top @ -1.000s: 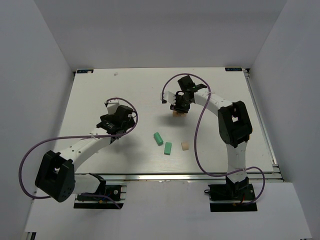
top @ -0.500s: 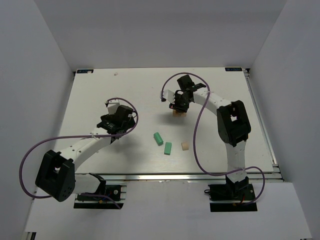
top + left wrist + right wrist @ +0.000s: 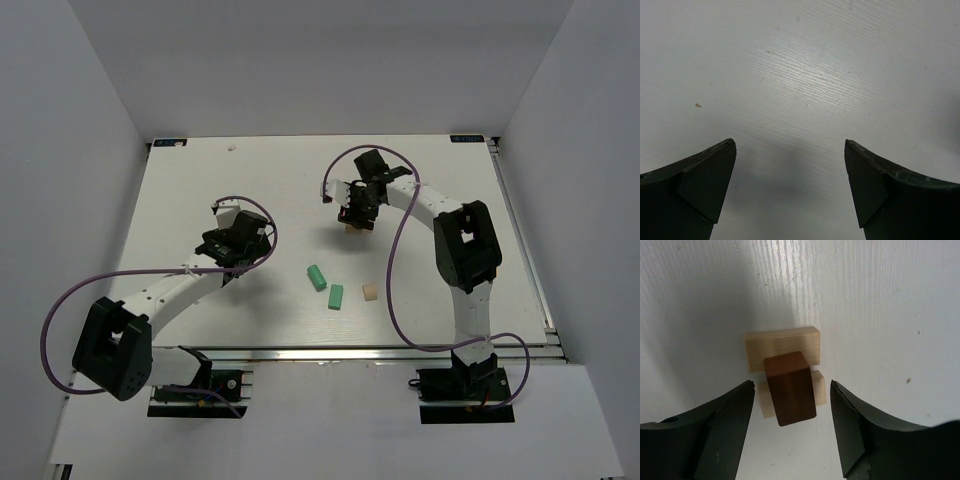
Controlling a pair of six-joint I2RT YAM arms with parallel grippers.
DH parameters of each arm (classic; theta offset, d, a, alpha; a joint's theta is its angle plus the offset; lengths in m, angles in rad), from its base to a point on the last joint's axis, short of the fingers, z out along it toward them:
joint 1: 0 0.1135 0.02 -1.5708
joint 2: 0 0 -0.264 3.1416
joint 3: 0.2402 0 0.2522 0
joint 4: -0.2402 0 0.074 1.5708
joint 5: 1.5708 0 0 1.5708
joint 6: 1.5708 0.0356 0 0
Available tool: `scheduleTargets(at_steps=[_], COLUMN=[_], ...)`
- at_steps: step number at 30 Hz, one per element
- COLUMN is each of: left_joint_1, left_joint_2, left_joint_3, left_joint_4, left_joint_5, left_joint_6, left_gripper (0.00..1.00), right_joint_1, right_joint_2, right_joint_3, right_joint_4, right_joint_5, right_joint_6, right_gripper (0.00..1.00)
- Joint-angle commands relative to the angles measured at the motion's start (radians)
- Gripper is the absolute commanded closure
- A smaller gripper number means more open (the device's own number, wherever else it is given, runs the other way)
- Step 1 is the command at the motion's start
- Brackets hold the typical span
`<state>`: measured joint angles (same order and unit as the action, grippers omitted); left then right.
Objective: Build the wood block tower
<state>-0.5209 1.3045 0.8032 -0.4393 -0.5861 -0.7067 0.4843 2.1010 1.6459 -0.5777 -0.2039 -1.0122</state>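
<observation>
In the top view my right pincer covers nearly all of the wood block tower, upper centre. In the wrist view my fingers stand apart, bases cut off, the tower's dark brown block between them with gaps on both sides. My left pincer gapes over the table.

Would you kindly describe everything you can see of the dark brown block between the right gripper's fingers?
The dark brown block is a small, smooth cuboid of dark-stained wood with sharp edges. It rests on top of two pale tan blocks that lie side by side on the white table, and it bridges both. The right gripper's open fingers flank it with a gap on each side, so only the tan blocks touch it.
</observation>
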Motion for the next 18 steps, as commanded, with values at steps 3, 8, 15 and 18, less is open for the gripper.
scheduleTargets(at_steps=[3, 8, 15, 18], left_joint_1=[-0.004, -0.004, -0.004, -0.004], left_joint_2=[-0.004, -0.010, -0.027, -0.039], left_joint_3=[0.037, 0.034, 0.030, 0.030], left_joint_4=[0.013, 0.017, 0.025, 0.021], left_joint_5=[0.002, 0.008, 0.012, 0.014], left_joint_6=[0.004, 0.006, 0.006, 0.003], left_gripper=[0.02, 0.02, 0.02, 0.02], right_joint_1=[-0.003, -0.003, -0.006, -0.006], right_joint_2=[-0.013, -0.030, -0.099, -0.150], right_joint_3=[0.035, 0.060, 0.091, 0.086], right_joint_4=[-0.017, -0.037, -0.045, -0.053], right_joint_5=[-0.012, -0.037, -0.083, -0.115], right_joint_6=[0.009, 0.017, 0.052, 0.052], right_gripper=[0.30, 0.18, 0.11, 0.11])
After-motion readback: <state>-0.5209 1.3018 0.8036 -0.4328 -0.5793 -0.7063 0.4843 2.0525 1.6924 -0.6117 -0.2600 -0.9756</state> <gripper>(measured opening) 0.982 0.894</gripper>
